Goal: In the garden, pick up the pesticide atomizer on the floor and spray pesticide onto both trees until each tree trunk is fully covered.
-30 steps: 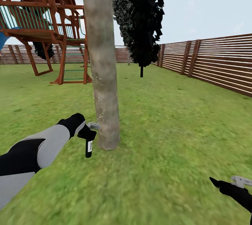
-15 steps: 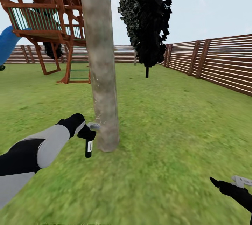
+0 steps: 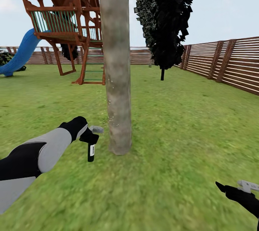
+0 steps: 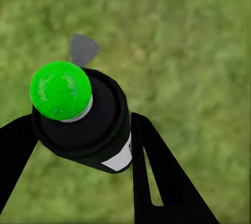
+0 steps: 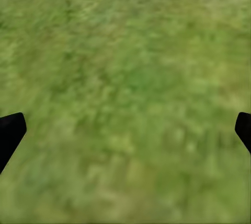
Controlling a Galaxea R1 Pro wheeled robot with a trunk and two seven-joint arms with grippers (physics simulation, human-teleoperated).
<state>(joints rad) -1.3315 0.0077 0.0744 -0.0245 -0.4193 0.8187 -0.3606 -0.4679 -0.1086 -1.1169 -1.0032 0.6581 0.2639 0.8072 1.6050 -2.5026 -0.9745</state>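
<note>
Your view has swung left since a second ago, so the tree trunk [image 3: 117, 73] now sits right of the pesticide atomizer [image 3: 91, 150] clamped upright in your left tool [image 3: 89, 138], while your right tool [image 3: 230, 190] hangs spread wide over grass [image 3: 187, 130].

The left gripper [image 3: 87, 134] holds the pesticide atomizer [image 3: 91, 149] upright by its body, grey trigger head pointing at three o'clock toward the tree trunk [image 3: 117, 65] — near it, not touching. Pale specks dot the trunk's left edge. The right gripper [image 3: 230, 189] hangs at five o'clock over the floor [image 3: 172, 144]. At eleven o'clock stands a wooden playset [image 3: 66, 26]; at three o'clock, the fence [image 3: 226, 64].
</note>
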